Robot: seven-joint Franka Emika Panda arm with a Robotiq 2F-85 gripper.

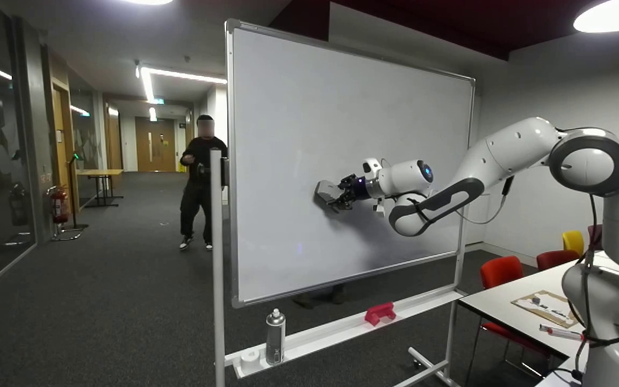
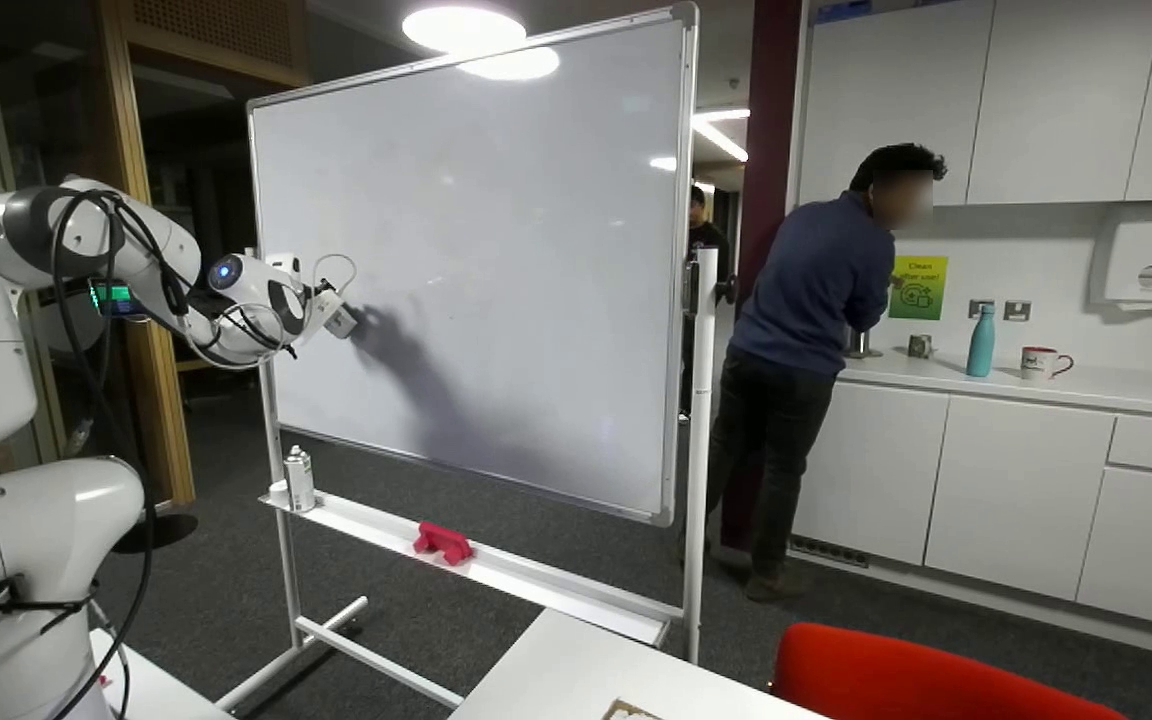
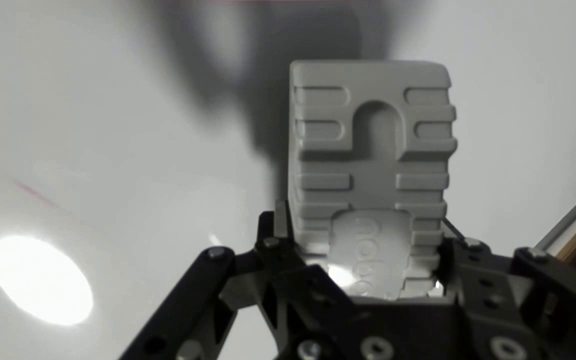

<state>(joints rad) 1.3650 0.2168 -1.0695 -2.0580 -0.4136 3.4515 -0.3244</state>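
My gripper (image 3: 363, 240) is shut on a grey, ribbed whiteboard eraser (image 3: 375, 170), one finger on each side of it. The eraser also shows in both exterior views (image 1: 329, 192) (image 2: 340, 322). It is at the face of a large whiteboard (image 1: 299, 107) on a stand, at about mid height. Whether its whole underside touches the board cannot be told. The arm casts a dark shadow on the board. In the wrist view, a faint reddish streak (image 3: 35, 192) lies on the board to the left of the eraser.
The board's lower tray (image 1: 320, 340) holds a red holder (image 1: 379, 313), a spray can (image 1: 275, 336) and a small white object (image 1: 250, 359). A white table (image 1: 497, 301) with red chairs (image 1: 502, 271) stands near the arm's base. People (image 1: 202, 177) (image 2: 806, 290) stand behind the board and at a counter.
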